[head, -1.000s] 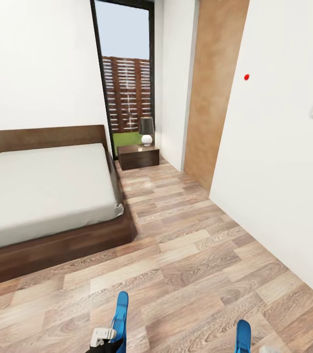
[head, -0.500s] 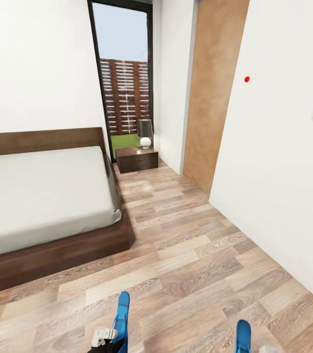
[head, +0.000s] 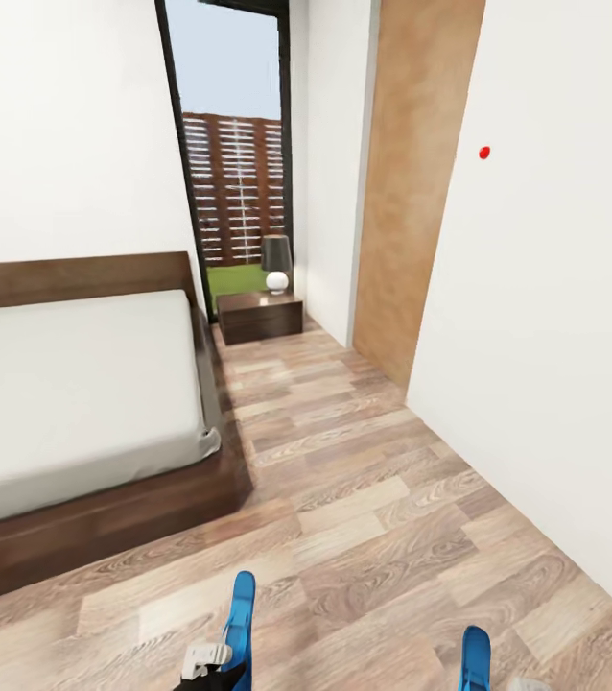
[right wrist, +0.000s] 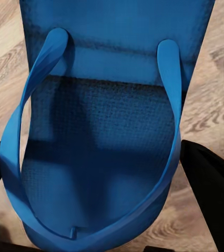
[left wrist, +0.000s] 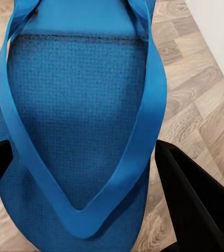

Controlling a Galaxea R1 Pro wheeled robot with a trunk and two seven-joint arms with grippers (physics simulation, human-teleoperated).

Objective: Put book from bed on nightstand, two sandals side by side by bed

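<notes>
My left gripper (head: 206, 662) is shut on one blue sandal (head: 240, 624), held off the wood floor at the lower edge of the head view. In the left wrist view the black fingers (left wrist: 201, 205) clamp that sandal (left wrist: 75, 105) across its sole. My right gripper (right wrist: 91, 163) is shut on the other sandal (right wrist: 112, 131), which also pokes up at the bottom right of the head view (head: 476, 657). The bed (head: 66, 384) lies ahead on the left with a bare grey mattress. A nightstand (head: 260, 317) stands past its head end. The book is out of view.
A small lamp (head: 275, 261) stands on the nightstand in front of a tall window (head: 234, 144). A white wall (head: 546, 336) and a brown door (head: 411, 182) close the right side. A strip of wood floor (head: 344, 461) runs between bed and wall.
The whole head view has shifted: the bed and nightstand slid leftward and the wall picture mostly left the frame, so the camera moved. Both sandals stay held as before.
</notes>
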